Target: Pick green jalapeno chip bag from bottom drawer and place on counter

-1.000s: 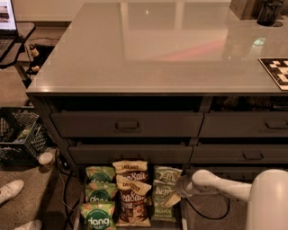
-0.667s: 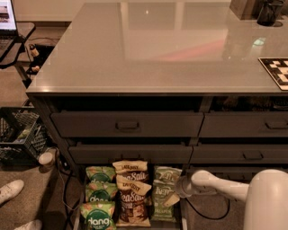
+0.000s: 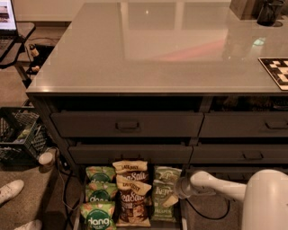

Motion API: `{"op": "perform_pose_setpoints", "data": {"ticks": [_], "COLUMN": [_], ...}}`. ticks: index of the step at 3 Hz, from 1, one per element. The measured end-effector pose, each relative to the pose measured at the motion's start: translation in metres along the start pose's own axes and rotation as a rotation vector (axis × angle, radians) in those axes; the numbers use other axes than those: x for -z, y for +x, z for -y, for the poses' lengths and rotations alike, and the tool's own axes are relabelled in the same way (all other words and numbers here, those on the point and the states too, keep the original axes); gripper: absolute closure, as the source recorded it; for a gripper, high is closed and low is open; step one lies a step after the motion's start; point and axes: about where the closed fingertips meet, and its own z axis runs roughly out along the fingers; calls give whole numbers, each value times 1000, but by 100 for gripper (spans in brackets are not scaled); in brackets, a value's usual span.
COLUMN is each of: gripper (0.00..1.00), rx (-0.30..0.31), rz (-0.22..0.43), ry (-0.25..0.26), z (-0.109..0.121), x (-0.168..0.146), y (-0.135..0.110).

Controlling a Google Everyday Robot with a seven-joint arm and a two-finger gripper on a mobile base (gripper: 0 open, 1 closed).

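Note:
The bottom drawer (image 3: 77, 214) is pulled open below the counter (image 3: 153, 49), a wide glossy grey-beige top. Two olive-green jalapeno chip bags lie in the drawer's right column, one behind (image 3: 167, 175) and one in front (image 3: 161, 203). My gripper (image 3: 173, 197) reaches in from the right on a white arm (image 3: 216, 185) and sits at the right edge of the front olive bag, low over it. I cannot see whether it touches or holds the bag.
Bright green "dang" bags (image 3: 99, 196) fill the drawer's left column and brown "Sea Salt" bags (image 3: 131, 197) the middle. Closed drawers with bar handles (image 3: 128, 126) are above. A black crate (image 3: 18, 134), white shoes (image 3: 10, 189), cables and a laptop (image 3: 6, 18) are on the left. A checkerboard (image 3: 275, 72) and dark cup (image 3: 269, 11) are on the counter.
My arm has edged slightly left and down toward the front olive bag. The bags have not moved.

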Motion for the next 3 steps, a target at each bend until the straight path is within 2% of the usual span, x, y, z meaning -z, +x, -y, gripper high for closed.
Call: {"op": "perform_pose_setpoints", "data": {"ticks": [3], "gripper": [15], "rx": [-41], "rz": [-3], "ry": [-53], "z": [-15], "x": [-23], "y": [16]}}
